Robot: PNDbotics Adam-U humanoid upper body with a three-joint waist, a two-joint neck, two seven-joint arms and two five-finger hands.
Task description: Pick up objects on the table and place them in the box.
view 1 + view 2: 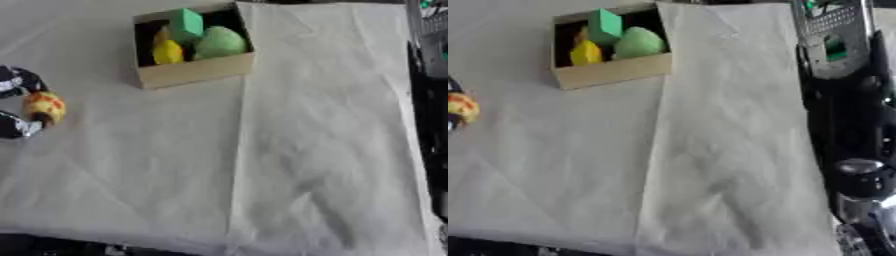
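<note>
An open cardboard box (pixel 197 70) stands at the far middle-left of the table. Inside it are a green block (pixel 185 24), a yellow thing (pixel 168 51) and a rounded light-green thing (pixel 220 42). At the left edge my left hand (pixel 16 102) is curled round a small orange-and-yellow object (pixel 44 107), which it holds just above the cloth, well to the left of the box and nearer to me. My right arm (pixel 846 125) runs down the right side of the right eye view, beside the table. Its hand (pixel 859 220) is the grey part with green bits near the top corner.
A wrinkled white cloth (pixel 262 150) covers the table, with a long fold running from the box's right corner toward me. The table's right edge (pixel 411 125) borders dark equipment. The near edge shows along the bottom of both views.
</note>
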